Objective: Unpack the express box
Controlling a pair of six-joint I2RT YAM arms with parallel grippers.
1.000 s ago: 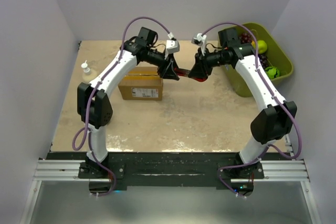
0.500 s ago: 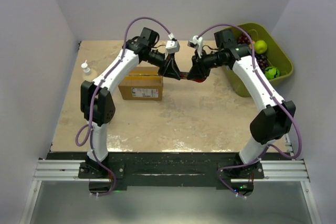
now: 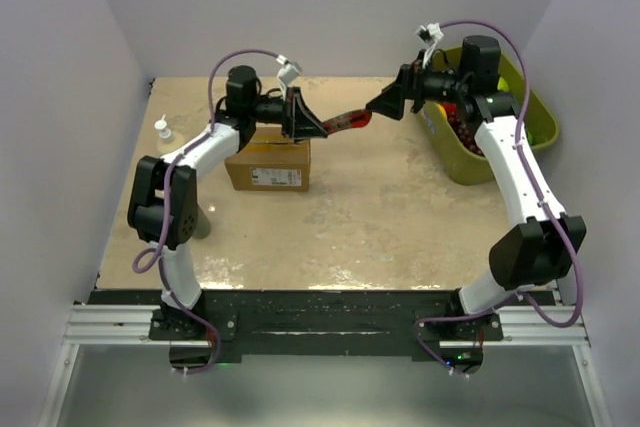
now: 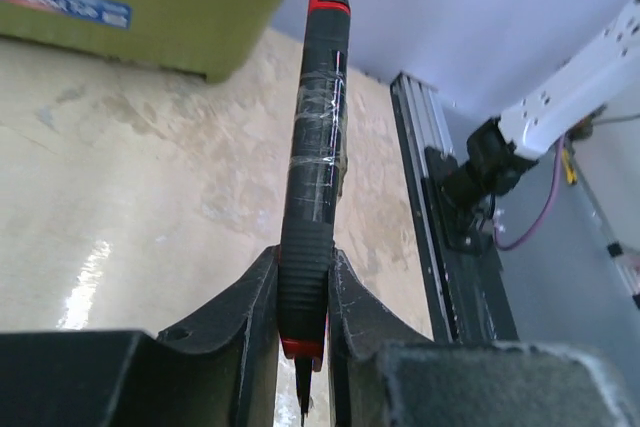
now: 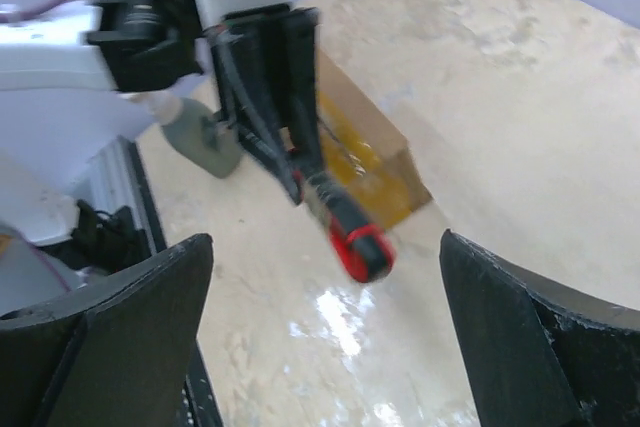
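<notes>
The express box (image 3: pixel 268 167), brown cardboard with a white label on its near side, sits left of the table's middle; its yellow-taped top shows in the right wrist view (image 5: pixel 365 152). My left gripper (image 3: pixel 310 125) hangs just above the box's right end, shut on a red-and-black cutter (image 3: pixel 345 123) whose free end points right. In the left wrist view the fingers (image 4: pixel 303 267) clamp the ribbed end of the cutter (image 4: pixel 315 137), its thin blade showing between them. My right gripper (image 3: pixel 385 105) stands wide open, apart from the cutter's tip (image 5: pixel 345 227), holding nothing (image 5: pixel 322 239).
A green bin (image 3: pixel 540 112) of fruit stands at the back right, under the right arm, and shows in the left wrist view (image 4: pixel 150 7). A small white bottle (image 3: pixel 162 128) stands by the left edge. The black rail (image 4: pixel 440 207) runs along the near edge.
Both grippers met at the cutter in the middle. The right one has let go, opened wide and drawn back toward the bin; the left has swung left with the cutter.
</notes>
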